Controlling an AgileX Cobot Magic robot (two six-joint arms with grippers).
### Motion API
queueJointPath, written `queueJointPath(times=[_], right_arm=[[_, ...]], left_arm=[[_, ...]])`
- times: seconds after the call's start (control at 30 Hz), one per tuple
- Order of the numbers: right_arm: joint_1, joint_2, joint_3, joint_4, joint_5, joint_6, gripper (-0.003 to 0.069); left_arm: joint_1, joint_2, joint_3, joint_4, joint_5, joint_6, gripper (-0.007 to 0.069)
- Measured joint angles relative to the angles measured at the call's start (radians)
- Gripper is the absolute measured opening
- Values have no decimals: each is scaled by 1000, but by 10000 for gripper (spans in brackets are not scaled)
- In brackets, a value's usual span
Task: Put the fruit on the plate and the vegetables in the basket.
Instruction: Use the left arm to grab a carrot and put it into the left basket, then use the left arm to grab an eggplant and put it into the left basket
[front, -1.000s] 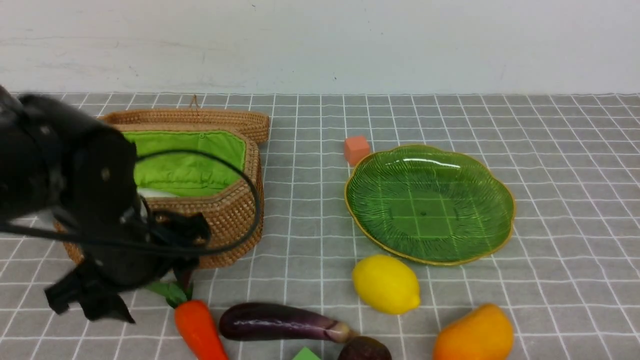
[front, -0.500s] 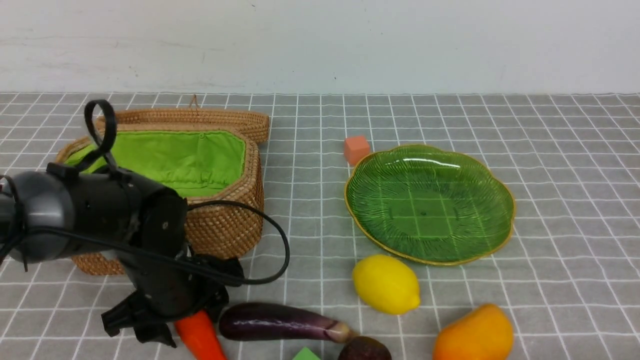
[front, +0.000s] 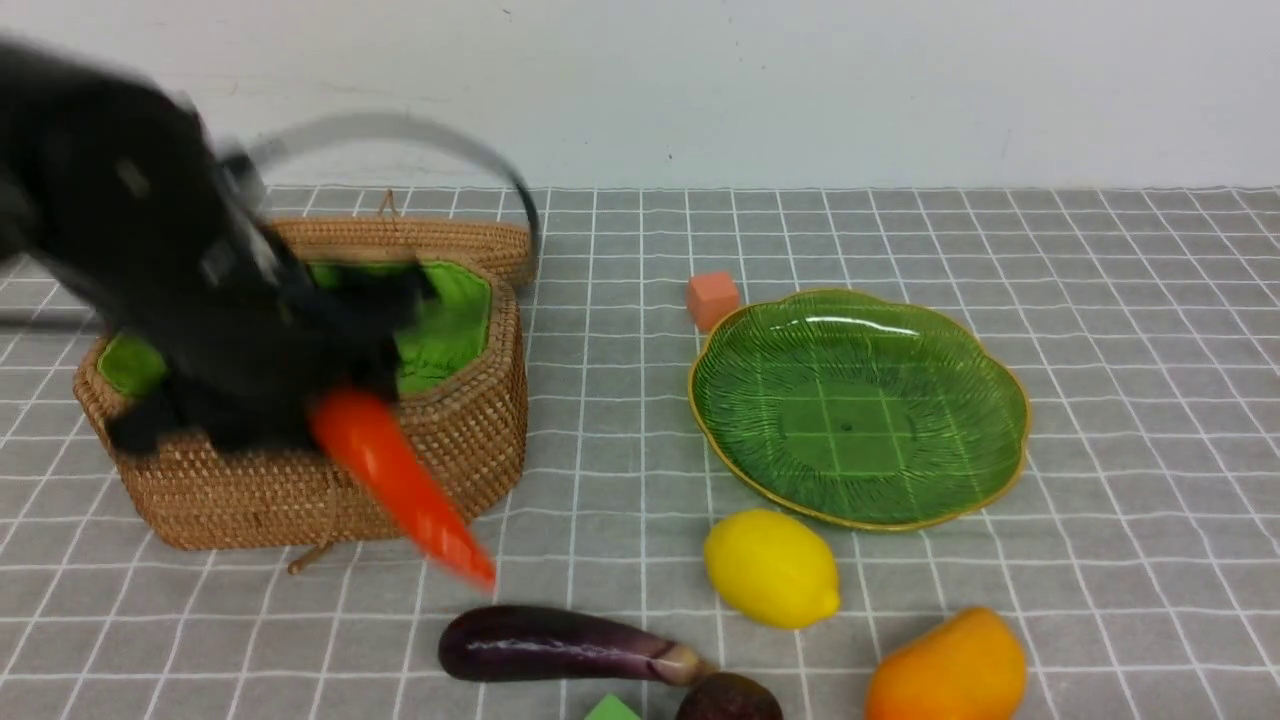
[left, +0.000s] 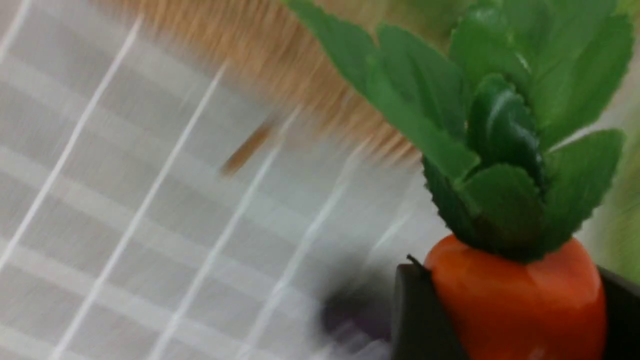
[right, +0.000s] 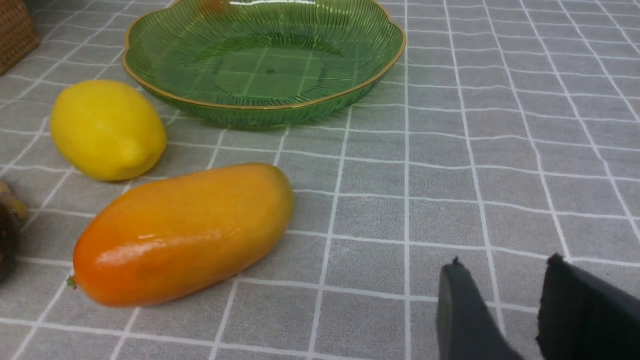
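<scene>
Carrying the carrot (front: 398, 478) to the basket (front: 200, 490), we have our left tool (left: 515, 320) clenched on its top, tip hanging before the wicker wall. Next we must clear the rim, then release; our right tool (right: 520, 320) sits parted, empty.

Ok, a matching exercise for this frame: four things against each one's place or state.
1. orange carrot with green leaves
2. glossy dark purple eggplant
3. yellow lemon
4. translucent green glass plate

A. empty
B. on the grey checked cloth, just before the plate
C. clamped in the left gripper, off the cloth
D. lying on the cloth, left of the lemon

Pairs: 1-C; 2-D; 3-B; 4-A
</scene>
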Motion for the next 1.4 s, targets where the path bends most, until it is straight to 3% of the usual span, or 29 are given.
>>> queueJointPath(times=[0.27, 0.37, 0.4, 0.5, 0.67, 0.77, 0.83, 0.9, 0.93, 1.03, 1.07, 1.17, 1.27, 1.4], right_arm=[[0, 0, 0, 0, 0, 0, 241], [0, 0, 0, 0, 0, 0, 241], [0, 0, 0, 0, 0, 0, 241], [0, 0, 0, 0, 0, 0, 241], [0, 0, 0, 0, 0, 0, 241], [0, 0, 0, 0, 0, 0, 241], [0, 0, 0, 0, 0, 0, 241], [0, 0, 0, 0, 0, 0, 241], [0, 0, 0, 0, 0, 0, 241], [0, 0, 0, 0, 0, 0, 241], [0, 0, 0, 0, 0, 0, 241], [0, 0, 0, 0, 0, 0, 241], [0, 0, 0, 0, 0, 0, 241], [0, 0, 0, 0, 0, 0, 241]], left_arm=[[273, 86, -203, -32, -35, -207, 379], [301, 128, -213, -64, -44, -212, 426], [309, 162, -213, -91, -50, -207, 514], [310, 202, -213, -132, -51, -174, 627], [310, 215, -213, -181, -50, -70, 666], [304, 195, -213, -205, -49, 123, 647], [262, 140, -213, -213, -21, 469, 595], [210, 105, -216, -214, 31, 715, 564], [151, 82, -218, -221, 93, 894, 532], [57, 60, -218, -233, 230, 1177, 483], [-16, 58, -204, -246, 287, 1313, 455], [-126, 74, -136, -256, 319, 1465, 416], [-179, 102, -79, -228, 292, 1495, 413], [-255, 204, 13, -72, 90, 1516, 452]])
